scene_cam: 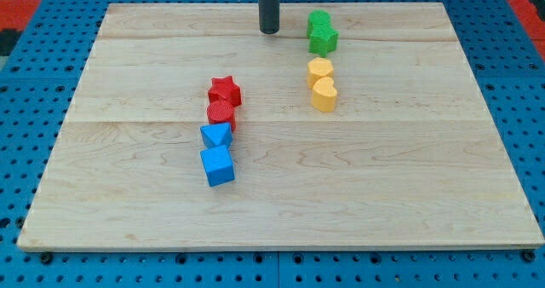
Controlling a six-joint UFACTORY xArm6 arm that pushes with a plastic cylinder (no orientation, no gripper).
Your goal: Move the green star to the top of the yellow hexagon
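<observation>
The green star lies near the view's top, right of centre, touching a second green block just above it. The yellow hexagon lies just below the star, with a small gap between them. A yellow heart touches the hexagon's lower side. My tip rests on the board to the left of the green star, a short gap away, about level with the two green blocks.
A red star, a red cylinder, a blue triangle and a blue cube form a column left of centre. The wooden board lies on a blue pegboard.
</observation>
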